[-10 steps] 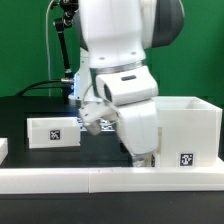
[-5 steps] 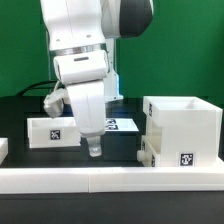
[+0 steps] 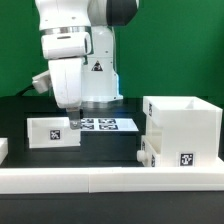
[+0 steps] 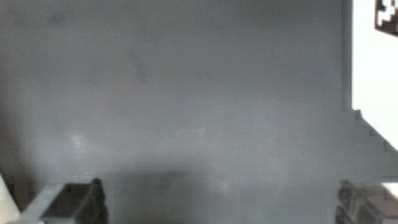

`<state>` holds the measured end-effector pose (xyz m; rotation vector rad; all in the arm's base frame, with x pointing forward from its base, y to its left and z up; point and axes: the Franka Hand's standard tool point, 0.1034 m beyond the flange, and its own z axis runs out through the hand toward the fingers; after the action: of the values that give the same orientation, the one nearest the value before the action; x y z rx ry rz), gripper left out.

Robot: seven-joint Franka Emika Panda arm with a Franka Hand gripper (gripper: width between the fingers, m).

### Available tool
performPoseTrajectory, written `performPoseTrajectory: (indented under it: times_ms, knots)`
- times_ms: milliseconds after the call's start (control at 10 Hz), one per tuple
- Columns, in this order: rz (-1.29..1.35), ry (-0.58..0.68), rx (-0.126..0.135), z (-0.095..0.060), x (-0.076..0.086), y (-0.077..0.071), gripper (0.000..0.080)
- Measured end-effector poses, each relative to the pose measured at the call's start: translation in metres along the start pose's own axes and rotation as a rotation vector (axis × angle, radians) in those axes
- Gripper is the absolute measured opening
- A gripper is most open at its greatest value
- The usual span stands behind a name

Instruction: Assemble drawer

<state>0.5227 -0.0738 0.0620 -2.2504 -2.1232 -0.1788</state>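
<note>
The drawer's large white casing (image 3: 182, 128) stands at the exterior view's right, tag facing front. A small white part (image 3: 146, 152) sits against its lower left side. One small open-topped box (image 3: 52, 132) with a tag stands at the left. My gripper (image 3: 72, 119) hangs just in front of that box's right end, above the table. In the wrist view my gripper (image 4: 226, 200) is open and empty, its fingers (image 4: 79, 200) wide apart over bare dark table. A white edge with a tag corner (image 4: 375, 70) shows at one side; I cannot tell which part it is.
The marker board (image 3: 108, 124) lies flat behind the gripper, at the arm's base. A low white rail (image 3: 110, 178) edges the table's front. A small white piece (image 3: 3, 148) shows at the far left edge. A green wall stands behind.
The arm has swung from beside the casing to the exterior view's left and risen a little. The gripper now hangs in front of the left small box. No part has moved.
</note>
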Motion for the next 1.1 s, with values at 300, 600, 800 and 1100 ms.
performPoseTrajectory:
  times_ms: [300, 600, 800, 1100]
  knots:
    - [0.106, 0.002, 0.001, 0.001, 0.0, -0.001, 0.0649]
    - [0.387, 0.004, -0.005, 0.001, -0.01, -0.004, 0.0649]
    - [0.584, -0.003, -0.04, -0.004, -0.02, -0.018, 0.0649]
    - [0.927, 0.0, -0.042, -0.007, -0.026, -0.041, 0.0649]
